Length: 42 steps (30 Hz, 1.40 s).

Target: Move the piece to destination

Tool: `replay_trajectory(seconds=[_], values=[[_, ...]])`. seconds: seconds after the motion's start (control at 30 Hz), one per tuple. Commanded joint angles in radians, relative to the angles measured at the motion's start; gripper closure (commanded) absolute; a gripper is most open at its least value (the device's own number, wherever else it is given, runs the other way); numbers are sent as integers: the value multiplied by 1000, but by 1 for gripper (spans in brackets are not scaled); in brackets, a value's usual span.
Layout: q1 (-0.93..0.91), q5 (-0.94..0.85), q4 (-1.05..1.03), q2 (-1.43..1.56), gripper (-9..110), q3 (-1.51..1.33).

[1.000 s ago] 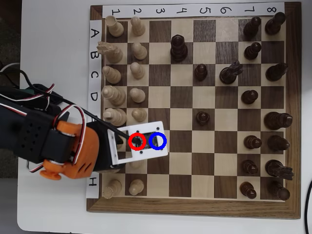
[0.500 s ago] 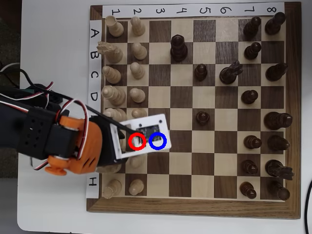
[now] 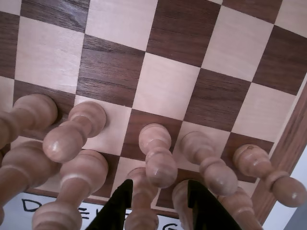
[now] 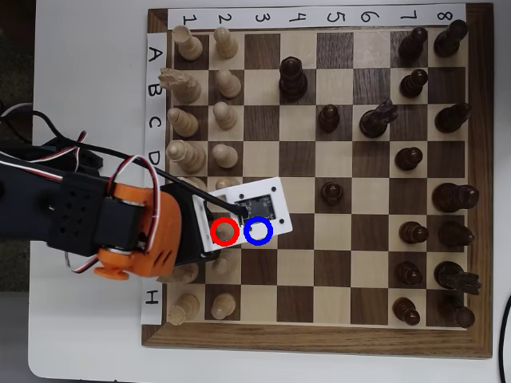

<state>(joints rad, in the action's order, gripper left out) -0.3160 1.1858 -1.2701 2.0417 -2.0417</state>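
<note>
Overhead view first, going left to right: the orange and black arm (image 4: 120, 227) comes in from the left edge over the white surface (image 4: 88, 48) and hangs over the pale side of the chessboard (image 4: 319, 335), and its white camera plate hides most of the claw. Just right of the orange body sits the piece (image 4: 226, 231), a pale pawn inside the red ring on a dark square, and touching that ring on its right is the blue ring on the destination (image 4: 259, 230), the light square right next door. Further right it's open squares, then the dark pieces, the nearest being a dark pawn (image 4: 332, 192) well apart from the blue ring. In the wrist view the claw (image 3: 159, 194) has its two black fingers (image 3: 117, 203) spread open, one on each side of a pale pawn's head at the bottom edge, not squeezing yet as far as I can tell. Neighbouring pale pawns crowd both sides there. So my take: sink straight down so the fingers clear the neighbours, pinch below the round head, lift fully clear before sliding, then it's just a short hop to the adjacent square. Go slow, those pawns look tippy.
</note>
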Motion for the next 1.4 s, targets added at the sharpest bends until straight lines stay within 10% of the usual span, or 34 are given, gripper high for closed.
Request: replay_trajectory(seconds=[0.0, 1.37], values=[[5, 8, 20, -11, 88, 32], [-18, 14, 129, -98, 93, -43]])
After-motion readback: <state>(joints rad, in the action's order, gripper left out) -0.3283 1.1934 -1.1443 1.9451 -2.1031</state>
